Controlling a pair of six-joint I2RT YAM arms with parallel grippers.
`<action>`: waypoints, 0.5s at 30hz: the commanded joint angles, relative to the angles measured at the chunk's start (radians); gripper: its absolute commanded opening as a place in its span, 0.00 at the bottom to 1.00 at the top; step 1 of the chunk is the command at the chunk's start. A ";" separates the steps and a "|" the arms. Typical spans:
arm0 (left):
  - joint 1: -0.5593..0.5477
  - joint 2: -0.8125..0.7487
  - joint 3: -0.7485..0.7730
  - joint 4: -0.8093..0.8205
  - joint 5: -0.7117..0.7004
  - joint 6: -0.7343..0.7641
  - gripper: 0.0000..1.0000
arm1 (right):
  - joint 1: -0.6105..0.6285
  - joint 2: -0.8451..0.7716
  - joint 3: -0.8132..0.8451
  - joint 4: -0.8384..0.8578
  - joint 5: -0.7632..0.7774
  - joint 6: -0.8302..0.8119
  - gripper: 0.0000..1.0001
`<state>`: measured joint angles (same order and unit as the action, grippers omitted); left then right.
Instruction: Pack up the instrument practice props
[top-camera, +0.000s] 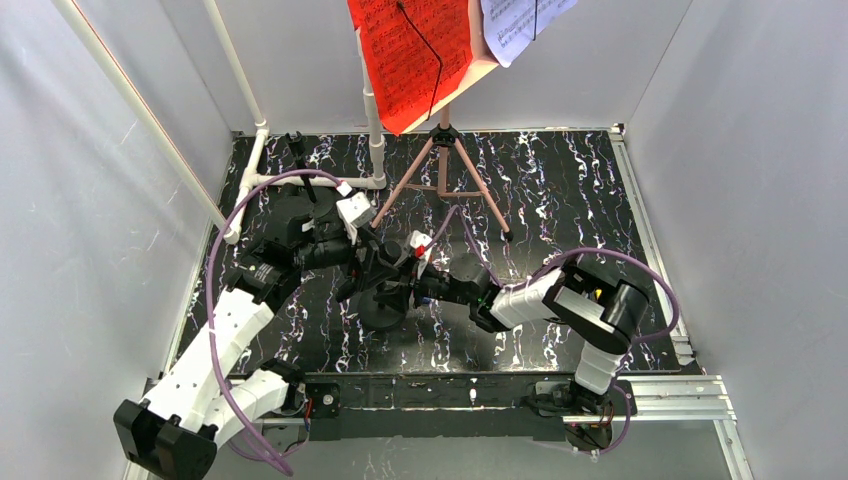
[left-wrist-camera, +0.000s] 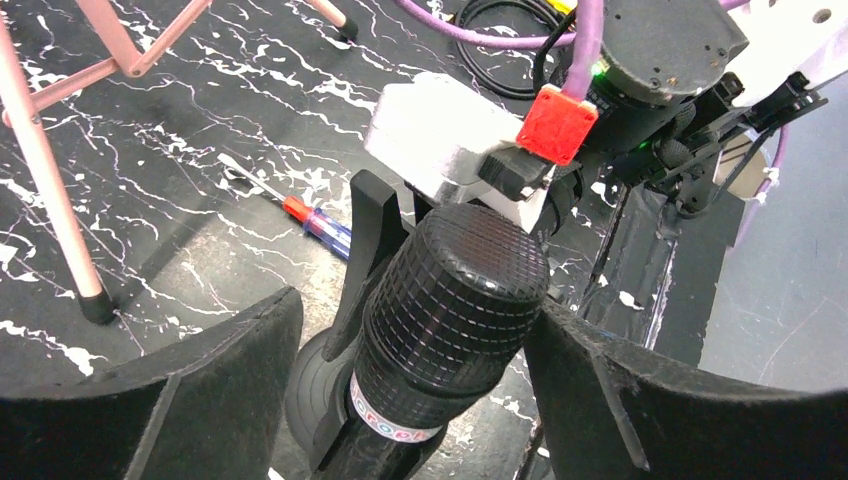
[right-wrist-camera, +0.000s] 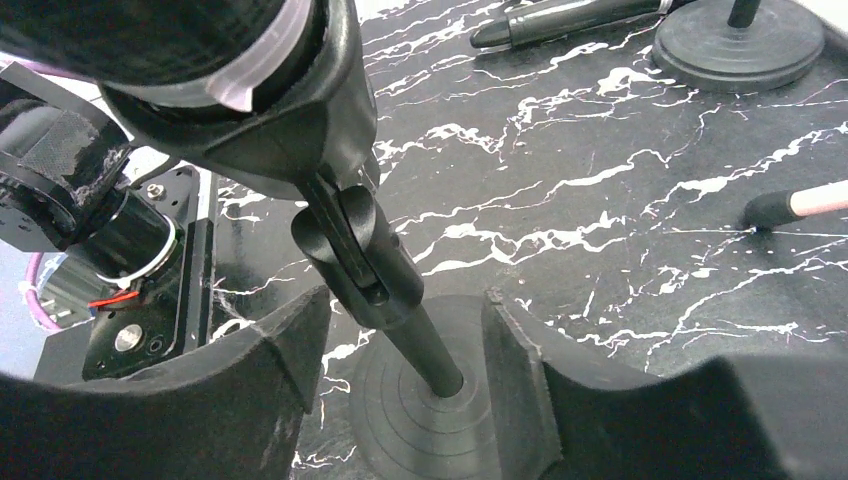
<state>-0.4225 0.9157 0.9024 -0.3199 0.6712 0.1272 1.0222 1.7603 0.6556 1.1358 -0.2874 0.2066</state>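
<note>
Left side first: the left gripper (left-wrist-camera: 415, 310) comes in from the left edge of the tabletop, jaws wide, one finger on each side of the microphone (left-wrist-camera: 455, 280). There is a clear gap on one side; the other finger sits right at the meshed head, and I can't tell whether it touches. No squeeze on it either way.

The microphone stands mid-table, a little toward the near edge, propped in its clip. Its long axis runs up between those fingers, head pointing at the left wrist. That line is what matters here: the head lies square between the left jaws, so I reckon a plain close would catch it.

Moving right, the right gripper (right-wrist-camera: 405, 300) is low. Its jaws are parted round the stand's stem (right-wrist-camera: 425, 350), just above the round base (right-wrist-camera: 400, 430), and hold nothing. The stem runs straight down the gap.

Both arms are about equally near, left high and right low.

Behind them, toward the far edge, the pink rack (top-camera: 440, 170) stands with the red sheet (top-camera: 410, 50) and the white sheet (top-camera: 520, 25) on it.
</note>
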 joint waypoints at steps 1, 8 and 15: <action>-0.004 0.033 0.039 0.009 0.079 0.056 0.76 | -0.001 -0.060 -0.027 0.099 0.033 -0.001 0.67; -0.015 0.081 0.076 -0.011 0.095 0.102 0.56 | 0.000 -0.108 -0.050 0.104 0.047 -0.007 0.74; -0.020 0.061 0.051 -0.023 0.061 0.112 0.33 | 0.001 -0.130 -0.025 0.059 0.051 -0.044 0.76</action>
<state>-0.4370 1.0031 0.9436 -0.3222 0.7422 0.2207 1.0222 1.6680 0.6102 1.1618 -0.2562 0.2005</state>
